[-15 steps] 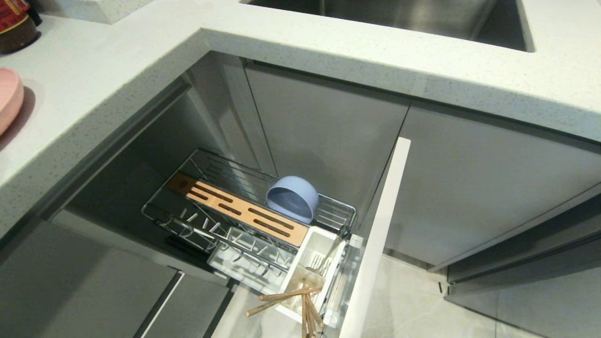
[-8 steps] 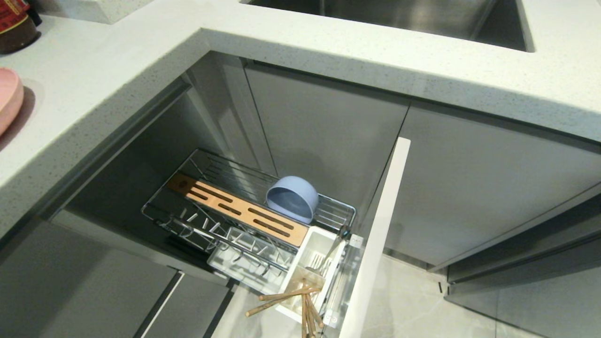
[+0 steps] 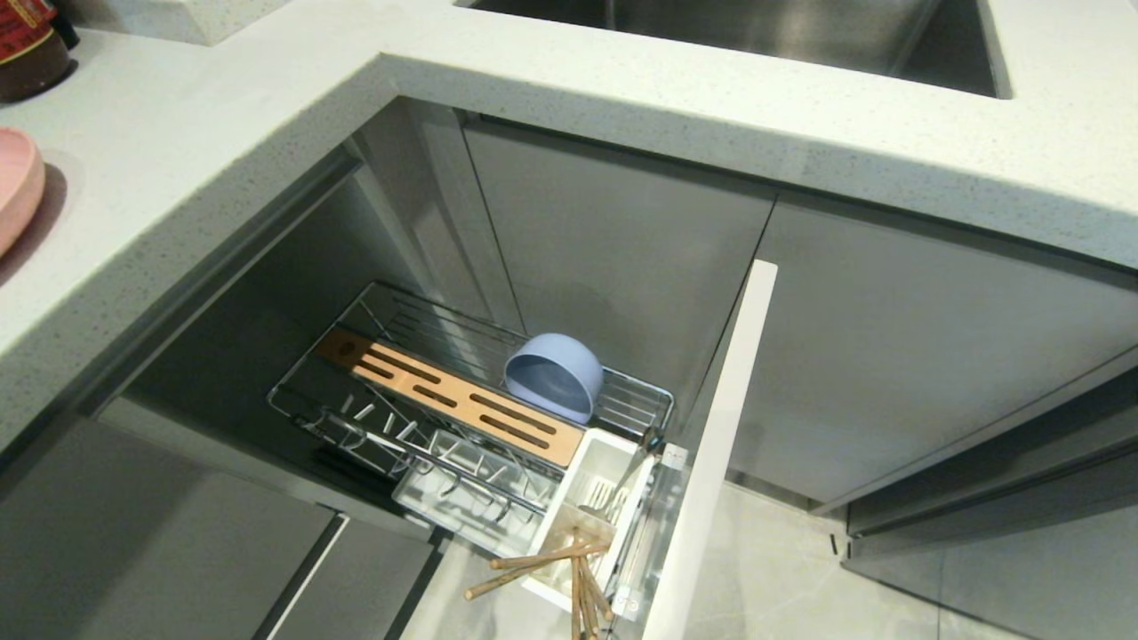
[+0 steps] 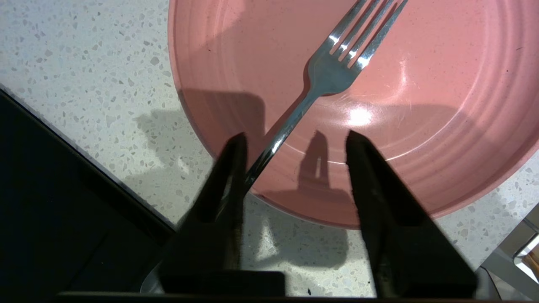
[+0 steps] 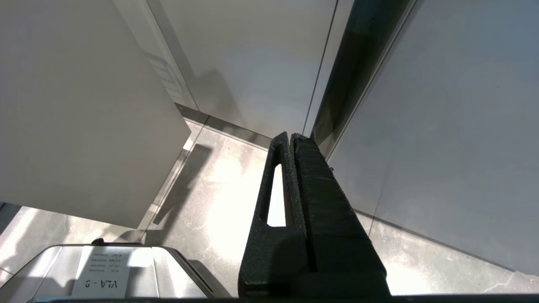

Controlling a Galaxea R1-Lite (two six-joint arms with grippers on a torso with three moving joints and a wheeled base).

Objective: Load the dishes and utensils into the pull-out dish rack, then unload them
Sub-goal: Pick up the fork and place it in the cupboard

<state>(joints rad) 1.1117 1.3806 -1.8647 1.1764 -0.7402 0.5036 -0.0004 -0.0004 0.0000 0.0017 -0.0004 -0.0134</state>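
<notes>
In the left wrist view a silver fork (image 4: 332,73) lies in the wide pink plate (image 4: 442,105) on the speckled counter. Its handle crosses the plate's rim close beside one finger. My left gripper (image 4: 295,136) hangs open over that rim, with nothing clamped. In the head view only the plate's edge (image 3: 13,191) shows at far left; neither arm appears there. The pull-out dish rack (image 3: 400,418) stands drawn out, with the pale-blue bowl (image 3: 553,375) on its side in it. Wooden chopsticks (image 3: 542,569) and metal cutlery (image 3: 605,498) sit in its white cup (image 3: 622,462). My right gripper (image 5: 290,136) is parked, shut and empty.
The rack's pale door front (image 3: 720,444) juts out beside the cup. The speckled counter (image 3: 222,116) overhangs the rack. A steel sink (image 3: 756,27) lies at the back, a dark jar (image 3: 31,53) at the far left. Grey cabinet fronts (image 3: 889,356) close the right side.
</notes>
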